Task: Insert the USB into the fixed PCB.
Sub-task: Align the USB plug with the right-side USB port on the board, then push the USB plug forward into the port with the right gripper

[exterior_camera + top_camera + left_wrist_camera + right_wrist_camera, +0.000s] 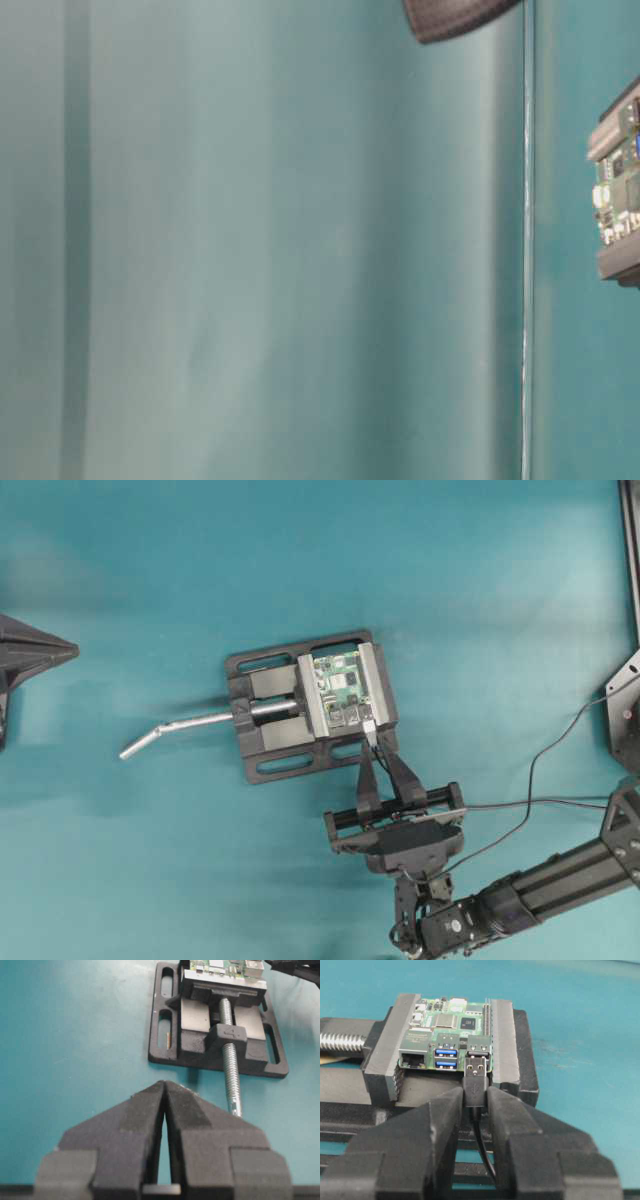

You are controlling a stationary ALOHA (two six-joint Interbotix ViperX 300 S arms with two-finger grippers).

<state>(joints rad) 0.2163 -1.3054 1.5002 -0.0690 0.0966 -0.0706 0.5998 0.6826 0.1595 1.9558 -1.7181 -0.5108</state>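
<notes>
The green fixed PCB (pixel 340 688) (pixel 451 1025) (pixel 224 967) (pixel 618 185) is clamped between the grey jaws of a black vise (pixel 268 752). My right gripper (pixel 376 744) (pixel 476 1096) is shut on the black body of the USB (pixel 476 1079) (pixel 369 726). The plug's silver tip sits at the mouth of the right-hand port stack (pixel 479 1049) on the board's near edge; how deep it is I cannot tell. Its thin cable (pixel 484 1147) hangs back between the fingers. My left gripper (pixel 164 1085) (pixel 72 652) rests far left of the vise, shut and holding nothing.
The vise's silver screw handle (pixel 185 725) (pixel 233 1085) sticks out left toward the left gripper. Two blue ports (pixel 446 1058) lie left of the plug. The cable (pixel 530 802) trails right across the teal table. A dark rounded part (pixel 455 15) shows at the top of the table-level view.
</notes>
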